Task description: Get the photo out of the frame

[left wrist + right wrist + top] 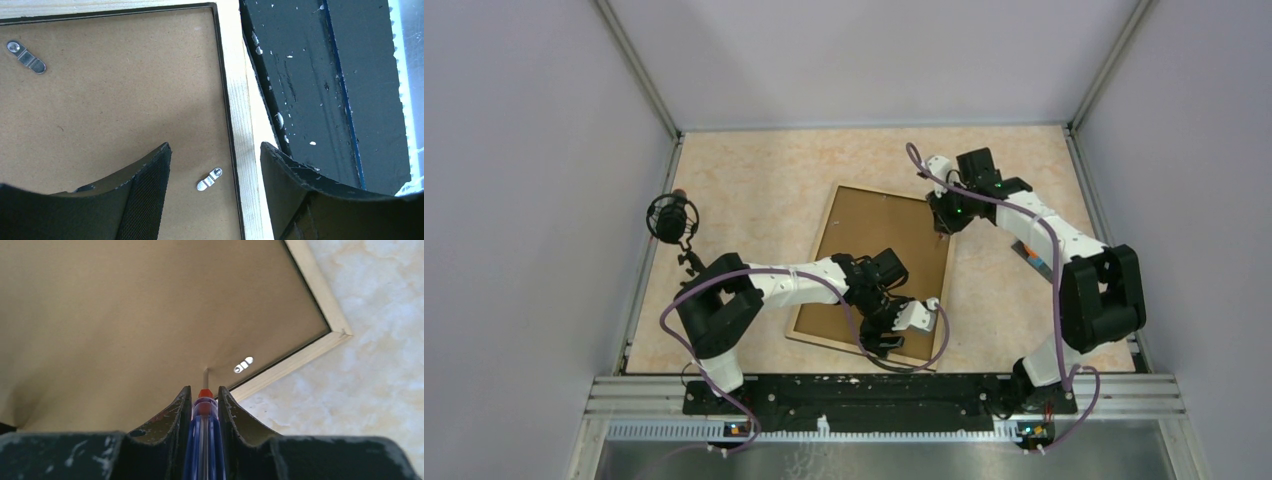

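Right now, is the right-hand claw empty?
No, the right gripper is shut on a blue-handled screwdriver, whose tip points at the brown back of the frame.

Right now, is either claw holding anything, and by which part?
Right claw is shut on a blue-handled screwdriver, gripping its handle just behind the red collar. Left claw is open over the frame's corner, holding nothing.

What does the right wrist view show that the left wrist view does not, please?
Only the right wrist view: the right gripper shut on a blue-handled tool. Only the left wrist view: the open left gripper and the dark base rail. Both: the frame, its brown back up, with pale rim and metal clips.
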Available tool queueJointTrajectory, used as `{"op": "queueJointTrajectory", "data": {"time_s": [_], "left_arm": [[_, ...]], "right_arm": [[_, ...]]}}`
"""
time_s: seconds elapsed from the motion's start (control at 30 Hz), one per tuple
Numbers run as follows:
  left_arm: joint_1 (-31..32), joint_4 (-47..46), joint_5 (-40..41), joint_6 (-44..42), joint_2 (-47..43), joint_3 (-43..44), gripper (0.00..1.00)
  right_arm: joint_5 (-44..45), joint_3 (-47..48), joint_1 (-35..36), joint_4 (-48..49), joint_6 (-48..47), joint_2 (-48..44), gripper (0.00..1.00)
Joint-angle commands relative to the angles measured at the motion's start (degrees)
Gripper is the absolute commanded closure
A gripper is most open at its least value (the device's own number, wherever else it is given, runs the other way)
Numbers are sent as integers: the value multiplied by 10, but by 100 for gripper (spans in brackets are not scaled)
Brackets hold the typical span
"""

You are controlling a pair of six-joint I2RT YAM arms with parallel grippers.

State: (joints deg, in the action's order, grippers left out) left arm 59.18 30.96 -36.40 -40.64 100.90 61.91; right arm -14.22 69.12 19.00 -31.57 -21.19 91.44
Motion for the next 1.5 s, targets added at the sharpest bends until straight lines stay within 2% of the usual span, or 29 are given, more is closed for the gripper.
{"op": "queueJointTrajectory", "data": {"time_s": [0.0, 0.5, 0.9, 1.47], "left_arm": [[0, 5, 10, -9, 6, -14, 29], [0, 3, 12, -9, 5, -14, 28], [-1, 2, 12, -8, 8, -13, 28], [0, -1, 12, -8, 9, -15, 28]], "right_arm": [[-47, 29, 5, -18, 21, -26, 100], [88, 17, 5, 7, 12, -44, 100], [93, -6, 5, 58, 10, -25, 100], [65, -21, 16, 63, 19, 8, 100]]}}
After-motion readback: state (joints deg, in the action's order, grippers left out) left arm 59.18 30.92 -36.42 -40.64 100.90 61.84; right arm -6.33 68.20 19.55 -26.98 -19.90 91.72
